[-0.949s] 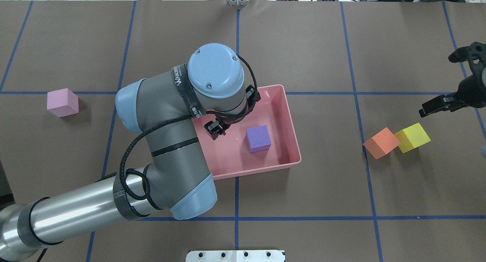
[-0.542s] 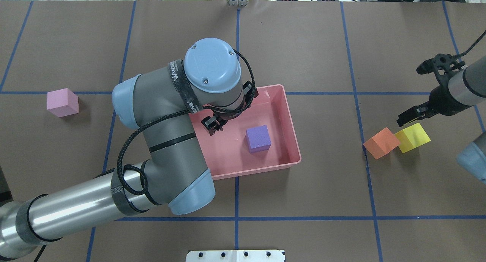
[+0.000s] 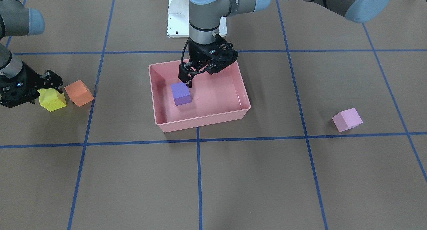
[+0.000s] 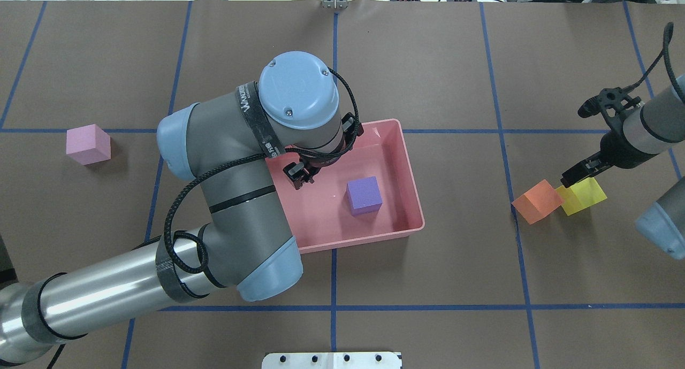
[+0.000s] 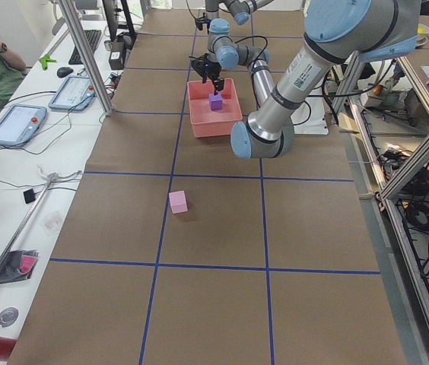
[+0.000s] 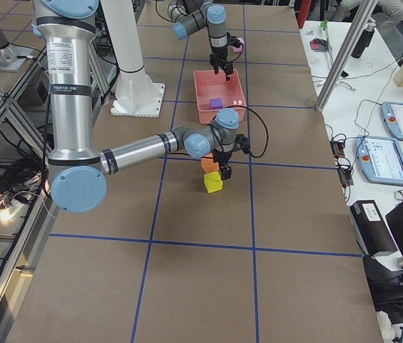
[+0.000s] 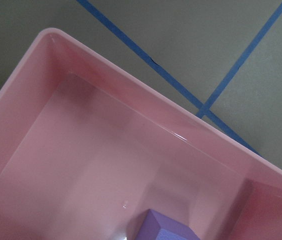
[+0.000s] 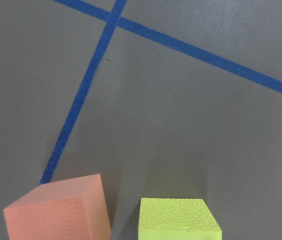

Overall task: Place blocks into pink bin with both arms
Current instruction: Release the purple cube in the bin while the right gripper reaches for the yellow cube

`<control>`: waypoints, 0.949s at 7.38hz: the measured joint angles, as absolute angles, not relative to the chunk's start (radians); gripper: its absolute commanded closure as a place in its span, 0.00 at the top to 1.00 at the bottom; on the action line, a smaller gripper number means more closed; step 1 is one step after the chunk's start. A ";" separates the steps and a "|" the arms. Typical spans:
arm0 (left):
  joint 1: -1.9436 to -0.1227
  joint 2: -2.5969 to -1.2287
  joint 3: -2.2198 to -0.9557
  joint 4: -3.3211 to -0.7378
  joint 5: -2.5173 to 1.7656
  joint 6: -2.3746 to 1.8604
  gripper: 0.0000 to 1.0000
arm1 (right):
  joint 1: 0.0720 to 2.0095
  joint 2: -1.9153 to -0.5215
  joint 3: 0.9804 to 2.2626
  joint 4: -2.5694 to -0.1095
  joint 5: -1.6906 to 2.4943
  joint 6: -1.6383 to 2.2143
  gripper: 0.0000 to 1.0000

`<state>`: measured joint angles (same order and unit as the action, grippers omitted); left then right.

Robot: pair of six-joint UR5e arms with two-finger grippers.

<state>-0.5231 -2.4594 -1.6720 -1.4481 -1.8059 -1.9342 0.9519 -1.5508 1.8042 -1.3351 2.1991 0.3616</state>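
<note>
The purple block (image 4: 364,195) lies in the pink bin (image 4: 326,219), also in the front view (image 3: 180,94). My left gripper (image 3: 201,76) hangs open and empty over the bin's middle, just beside the purple block. The orange block (image 4: 537,201) and yellow block (image 4: 583,197) sit close together on the table to the bin's right. My right gripper (image 4: 586,171) is open, low over the yellow block (image 3: 51,100). The light pink block (image 4: 88,144) sits alone far left.
Brown paper with blue tape lines (image 4: 503,131) covers the table. The white base plate (image 4: 332,360) is at the near edge. A side table with tablets (image 5: 17,122) and a seated person lies beyond the far edge.
My right arm has come in from the right edge and down, to over the yellow block. My left gripper has barely moved over the bin. The blocks have not moved.
</note>
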 measured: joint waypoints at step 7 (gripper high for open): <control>-0.521 -2.455 -1.671 -1.449 -1.806 -1.934 1.00 | 0.934 -1.545 1.724 -1.331 2.201 0.353 1.00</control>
